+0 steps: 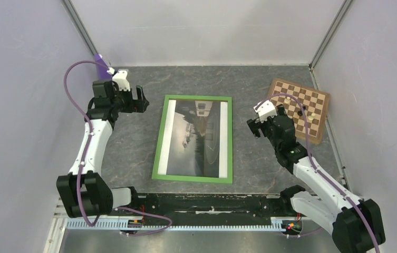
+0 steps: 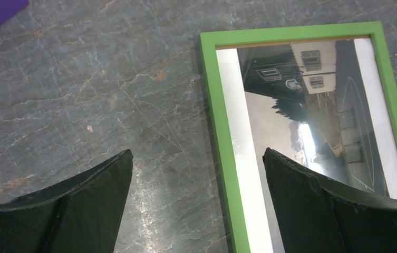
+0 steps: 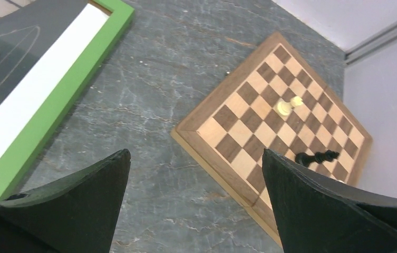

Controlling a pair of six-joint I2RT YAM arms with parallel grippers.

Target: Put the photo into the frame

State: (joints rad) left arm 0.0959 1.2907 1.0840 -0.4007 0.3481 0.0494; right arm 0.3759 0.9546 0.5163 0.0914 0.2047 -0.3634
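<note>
Grey table (image 1: 133, 153) | photo (image 1: 196, 137) inside green frame (image 1: 160, 137) | both arms' jaws released, empty

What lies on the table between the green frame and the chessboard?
Only bare grey table lies between the frame and the chessboard, as the right wrist view shows. In the top view the open right gripper hangs above that stretch.

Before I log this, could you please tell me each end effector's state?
Left end effector: open, holding nothing.
Right end effector: open, holding nothing.
</note>
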